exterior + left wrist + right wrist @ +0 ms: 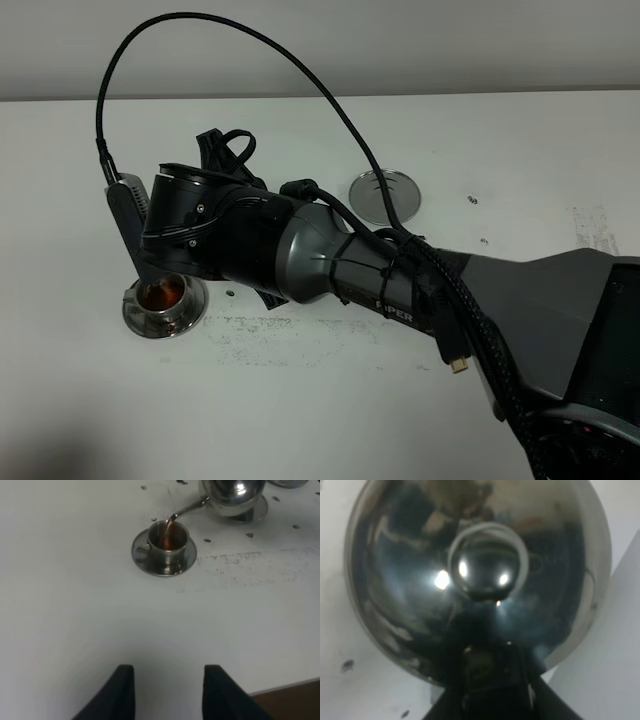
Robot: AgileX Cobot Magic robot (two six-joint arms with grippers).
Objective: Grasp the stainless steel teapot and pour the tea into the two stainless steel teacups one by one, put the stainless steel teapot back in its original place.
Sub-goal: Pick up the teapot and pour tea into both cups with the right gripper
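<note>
Two grippers, checked in turn.

Right gripper (pixel 490 682): clamped on the stainless steel teapot (pixel 232 494), dark fingers hard against the pot's edge in the right wrist view. Rest of that view filled by the knobbed lid (pixel 485 572). Right arm (pixel 330 250) stretched across the middle to the left side of the high view, hiding the pot there.

Left gripper (pixel 169 695): fingers spread, nothing between them. High over the bare white table (pixel 75 605), well apart from the tableware.

Teapot tilted spout-down just beside the first teacup (pixel 167 547), spout tip (pixel 173 516) above the cup's rim. Thin stream of tea (pixel 169 527) falling from the spout into the cup. Reddish-brown liquid inside the cup in both the high and left wrist views. Cup upright on its saucer (pixel 145 562).

Second round steel piece (pixel 400 200) farther back on the table, apart from the first cup, crossed by a black cable (pixel 330 90). No cup on it.
</note>
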